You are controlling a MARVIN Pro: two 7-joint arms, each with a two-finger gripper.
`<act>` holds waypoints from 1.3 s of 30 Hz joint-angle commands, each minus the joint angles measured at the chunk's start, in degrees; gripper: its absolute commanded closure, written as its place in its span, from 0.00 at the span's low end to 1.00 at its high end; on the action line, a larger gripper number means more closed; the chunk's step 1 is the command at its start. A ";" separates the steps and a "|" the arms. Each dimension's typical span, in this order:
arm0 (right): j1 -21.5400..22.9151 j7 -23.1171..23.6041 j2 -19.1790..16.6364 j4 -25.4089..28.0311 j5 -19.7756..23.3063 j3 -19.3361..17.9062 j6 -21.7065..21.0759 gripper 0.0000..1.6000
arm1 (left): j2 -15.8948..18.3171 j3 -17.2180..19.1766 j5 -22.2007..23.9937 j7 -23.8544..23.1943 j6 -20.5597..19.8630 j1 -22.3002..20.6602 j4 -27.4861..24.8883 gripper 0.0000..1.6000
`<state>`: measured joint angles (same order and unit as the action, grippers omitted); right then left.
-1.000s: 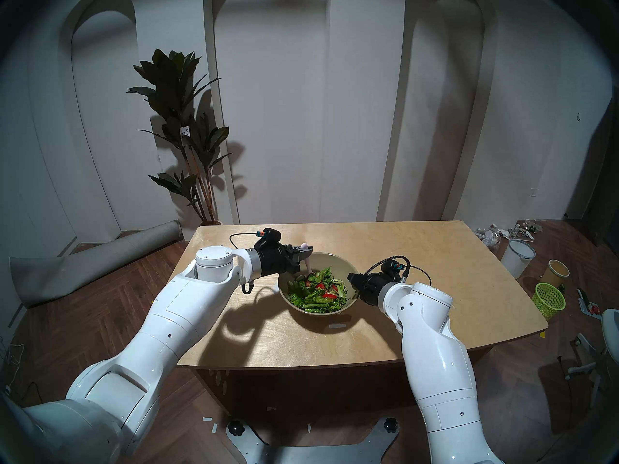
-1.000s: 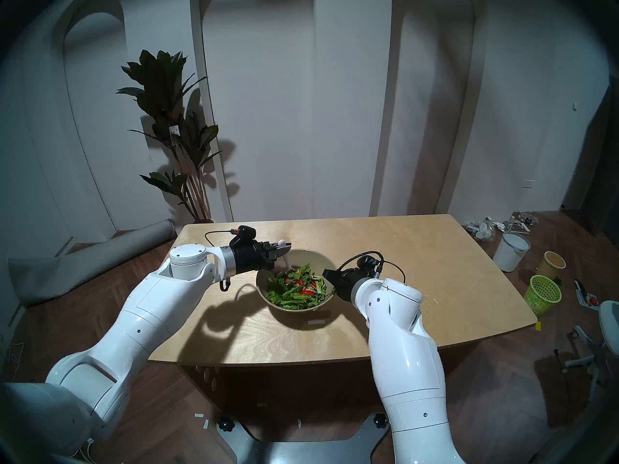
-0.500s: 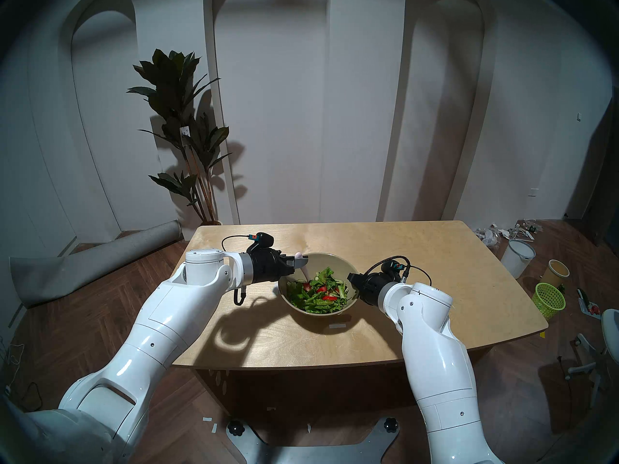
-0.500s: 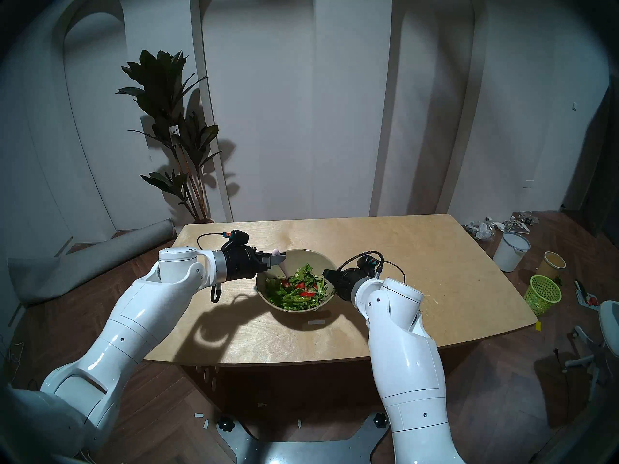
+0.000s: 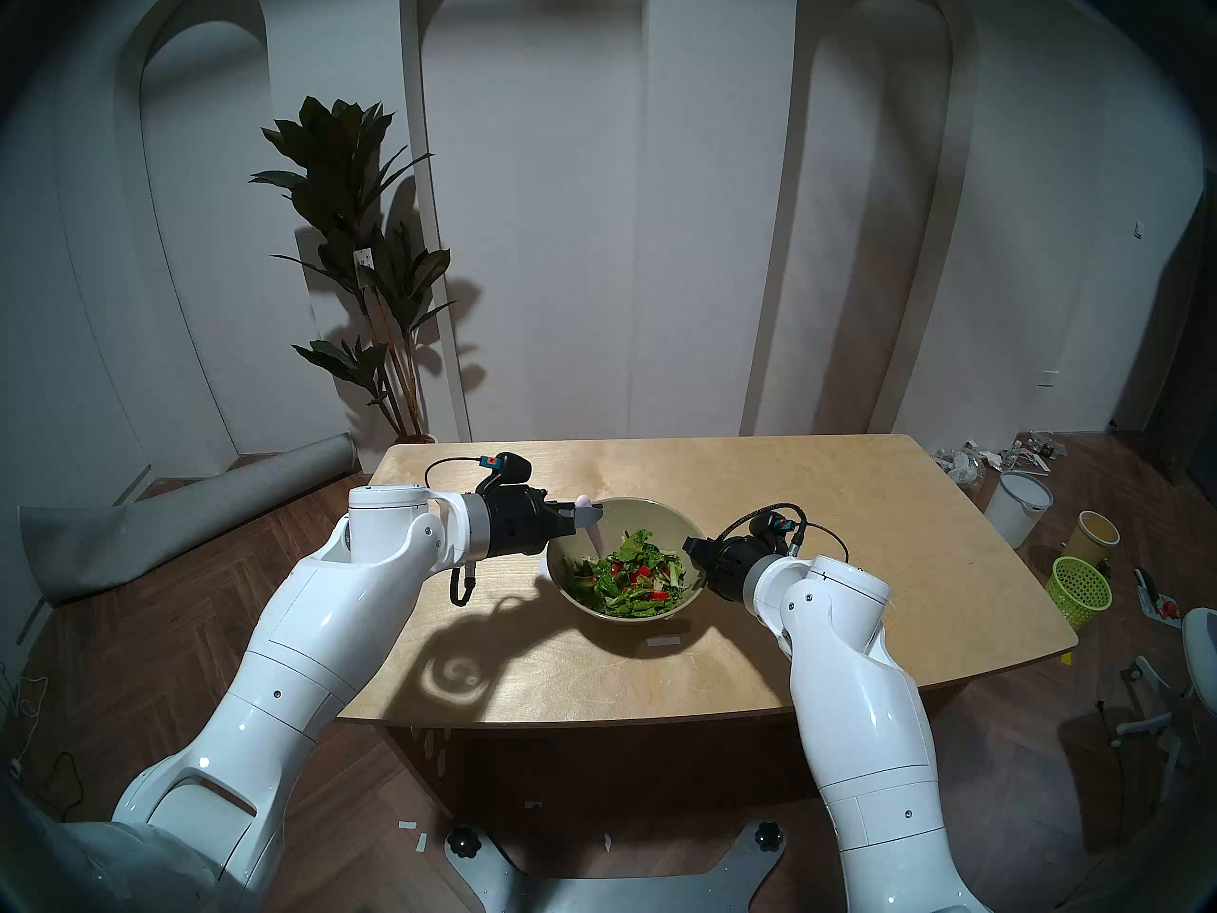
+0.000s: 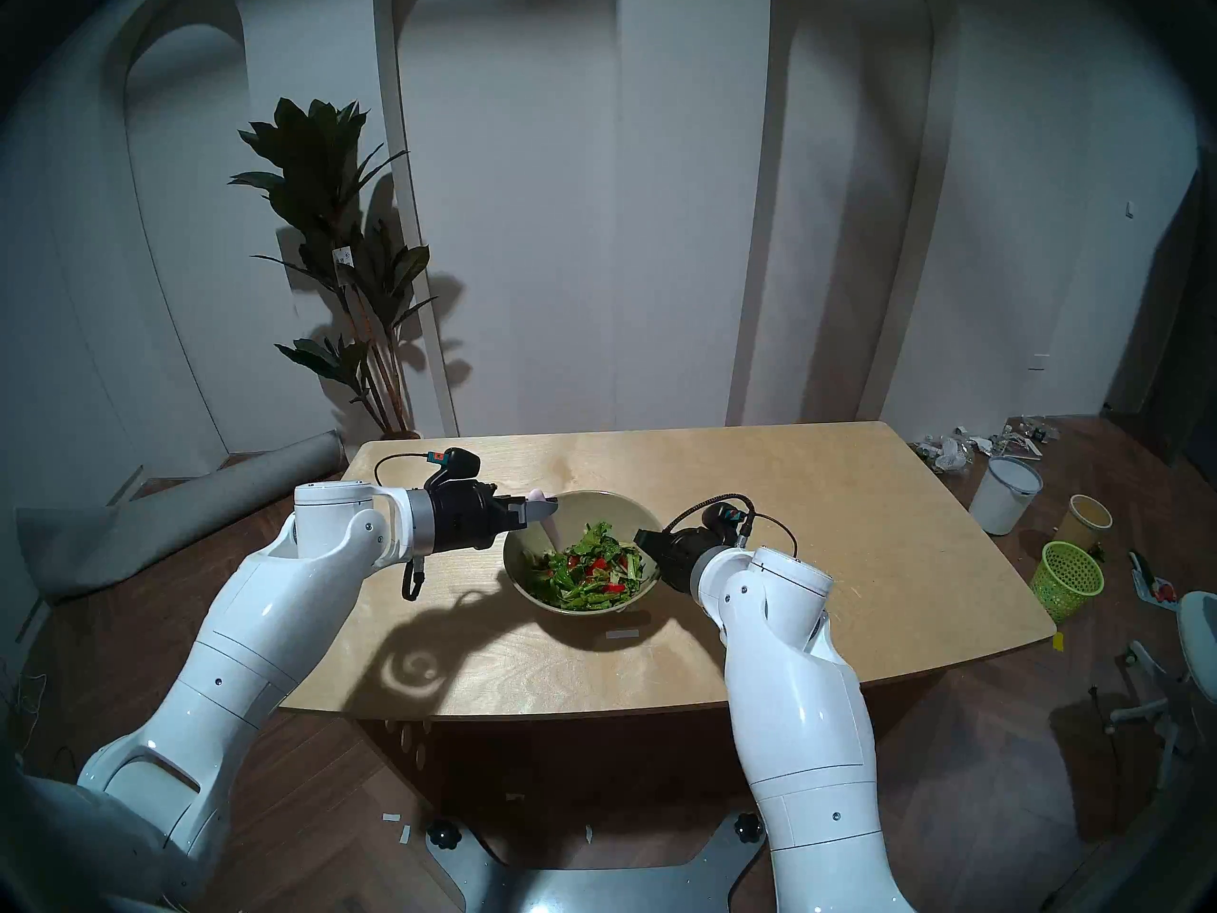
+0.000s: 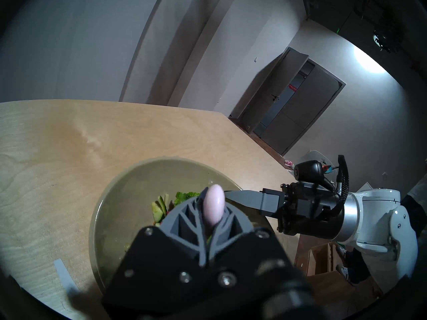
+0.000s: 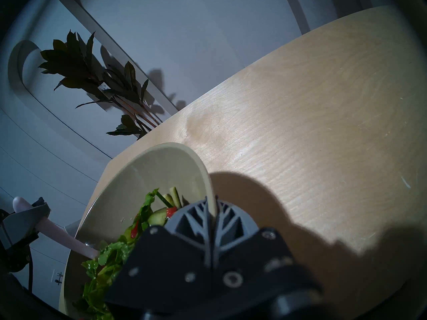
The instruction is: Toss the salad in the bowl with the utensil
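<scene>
The spoon (image 5: pixel 591 527) is seen at the centre of the head view, over the bowl's (image 5: pixel 658 516) upper left part; its pale pink handle is clamped between the closed fingers of the left gripper (image 5: pixel 588 516), whose jaws are pressed together on it; the rounded handle end is left sticking up just above the fingers, and the rest of the spoon is seen below them. The long axis of the spoon is set steeply, tilted from upper left down to lower right in the head view; the lower end is pointed into the bowl and is lost among the leaves of the salad (image 5: pixel 632 572), so the spoon's head cannot be made out. In the right wrist view the spoon (image 8: pixel 67 239) is shown at the lower left, slanting down to the right from the left gripper (image 8: pixel 27 218) into the greens (image 8: pixel 108 261). In the left wrist view only the handle tip (image 7: pixel 213 206) is visible, at the centre, above the gripper's (image 7: pixel 209 222) closed fingers.

The bowl is placed on the wooden table (image 5: pixel 823 496), slightly left of centre; its right rim (image 8: pixel 209 192) is pinched between the closed fingers of the right gripper (image 8: pixel 213 216); the salad is heaped in the lower right part of the bowl.
</scene>
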<state>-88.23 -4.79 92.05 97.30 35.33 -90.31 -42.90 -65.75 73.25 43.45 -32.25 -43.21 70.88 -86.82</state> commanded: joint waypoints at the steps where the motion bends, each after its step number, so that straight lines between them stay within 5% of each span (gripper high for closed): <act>1: 0.47 0.12 0.03 1.33 0.10 -0.02 0.01 1.00 | -1.84 2.45 2.65 1.56 -1.80 0.72 -4.91 1.00; 24: 0.46 0.11 0.03 1.35 0.11 -0.02 0.00 1.00 | -6.47 4.71 5.13 8.69 -3.46 1.41 -10.56 1.00; 33: 0.56 0.15 0.02 1.12 0.09 -0.01 0.09 1.00 | -8.70 7.28 -1.60 21.39 5.79 8.34 -19.80 1.00; 39: 0.63 0.17 0.02 0.94 0.07 -0.01 0.13 1.00 | -10.40 8.67 -5.47 28.14 6.28 11.54 -24.05 1.00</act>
<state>-88.19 -4.77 92.04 97.24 35.33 -90.31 -42.89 -73.68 80.31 41.20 -10.34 -39.14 78.73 -104.64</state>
